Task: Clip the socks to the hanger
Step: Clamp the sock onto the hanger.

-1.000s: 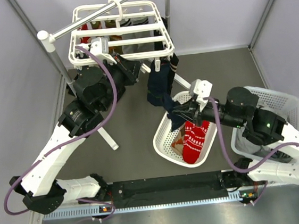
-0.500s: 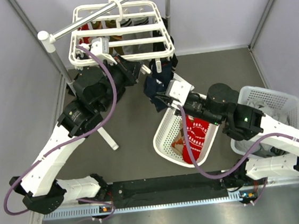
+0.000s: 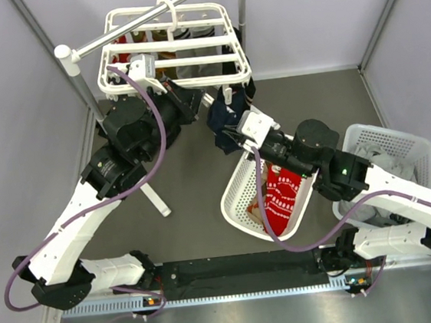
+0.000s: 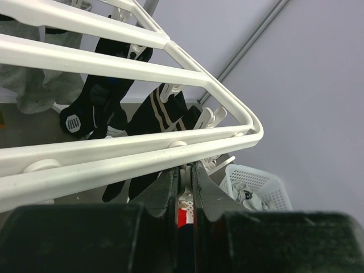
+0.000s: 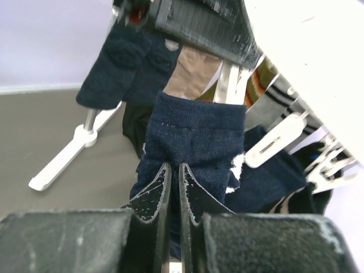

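Note:
The white hanger (image 3: 173,50) hangs from a rail at the back, with dark and striped socks (image 4: 153,116) dangling from its clips. My left gripper (image 3: 207,98) is at the hanger's front right edge. In the left wrist view it (image 4: 185,170) is shut on a small white clip (image 4: 187,169) just under the front bar. My right gripper (image 3: 232,133) is shut on a navy sock (image 5: 193,136) and holds it up just below that corner, close to the left fingers. A red snowflake sock (image 3: 281,197) lies in the middle basket.
A white laundry basket (image 3: 235,198) sits in the middle of the floor and a second one (image 3: 411,149) with pale laundry at the right. The rail's stand foot (image 3: 156,198) reaches out on the left. Free white clips (image 5: 278,142) hang beside the navy sock.
My right arm has swung up and to the left from over the middle basket, carrying the navy sock to the hanger's front corner. The left arm has stayed put.

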{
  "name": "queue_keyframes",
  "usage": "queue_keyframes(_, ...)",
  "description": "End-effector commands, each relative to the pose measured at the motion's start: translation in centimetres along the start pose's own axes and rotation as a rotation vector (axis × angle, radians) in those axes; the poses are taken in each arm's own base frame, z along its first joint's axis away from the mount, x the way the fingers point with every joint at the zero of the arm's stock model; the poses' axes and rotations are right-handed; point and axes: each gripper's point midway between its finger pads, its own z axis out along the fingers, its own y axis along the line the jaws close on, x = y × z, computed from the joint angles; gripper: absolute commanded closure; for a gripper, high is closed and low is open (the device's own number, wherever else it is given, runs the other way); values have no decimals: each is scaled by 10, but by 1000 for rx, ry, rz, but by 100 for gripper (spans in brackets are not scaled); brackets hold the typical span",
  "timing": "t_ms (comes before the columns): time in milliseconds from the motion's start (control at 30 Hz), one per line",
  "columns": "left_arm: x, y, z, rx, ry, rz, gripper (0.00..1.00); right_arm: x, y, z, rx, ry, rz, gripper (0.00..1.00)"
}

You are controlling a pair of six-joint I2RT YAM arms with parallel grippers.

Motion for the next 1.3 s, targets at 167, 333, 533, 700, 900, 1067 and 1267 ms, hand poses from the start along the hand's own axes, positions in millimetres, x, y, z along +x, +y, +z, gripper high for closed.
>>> queue_keyframes(167, -29, -16, -14, 57, -61, -22, 99, 4, -11, -7, 55, -42, 64, 100)
queue_keyframes(333, -29, -17, -15, 63, -62, -23, 99, 2, -18, -7, 74, -54, 67, 100)
queue_keyframes(533, -28, -18, -15, 69, -54, -28, 100, -7, -23, -3, 81, -90, 75, 100)
queue_keyframes(700, -25, -18, -14, 70, -47, -29, 100, -11, -26, 4, 85, -106, 73, 100)
queue_keyframes(900, -23, -23, -13, 93, -36, -43, 100, -17, -31, 10, 93, -126, 65, 100)
queue_keyframes(1067, -21, -24, -12, 96, -29, -40, 100, -20, -33, 14, 100, -140, 65, 100)
queue_keyframes(1267, -20, -23, -12, 93, -28, -32, 100, -26, -38, 15, 112, -158, 59, 100)
